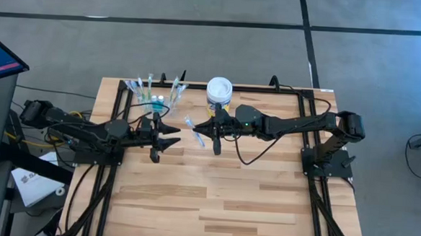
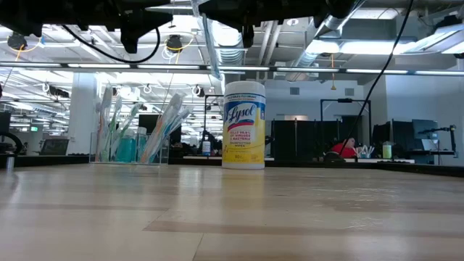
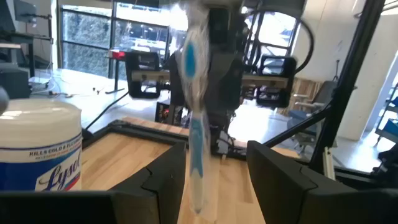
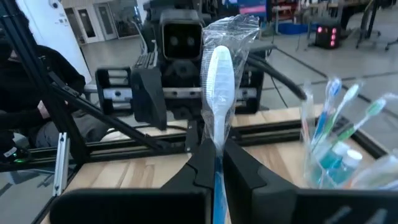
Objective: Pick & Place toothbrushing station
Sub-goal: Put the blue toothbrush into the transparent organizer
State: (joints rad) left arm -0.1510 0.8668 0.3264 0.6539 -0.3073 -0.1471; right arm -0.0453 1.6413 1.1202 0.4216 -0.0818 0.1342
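Item: slim white-and-blue toothbrush in clear crinkly wrapper (image 4: pixel 219 93), pinched by its handle in my right gripper (image 1: pixel 217 136), aloft mid-table facing my spread, empty left gripper (image 1: pixel 164 140); I judge it light, stiff, wrapper slippery, best gripped mid-handle.

Bright overhead light, perhaps blurred foregrounds
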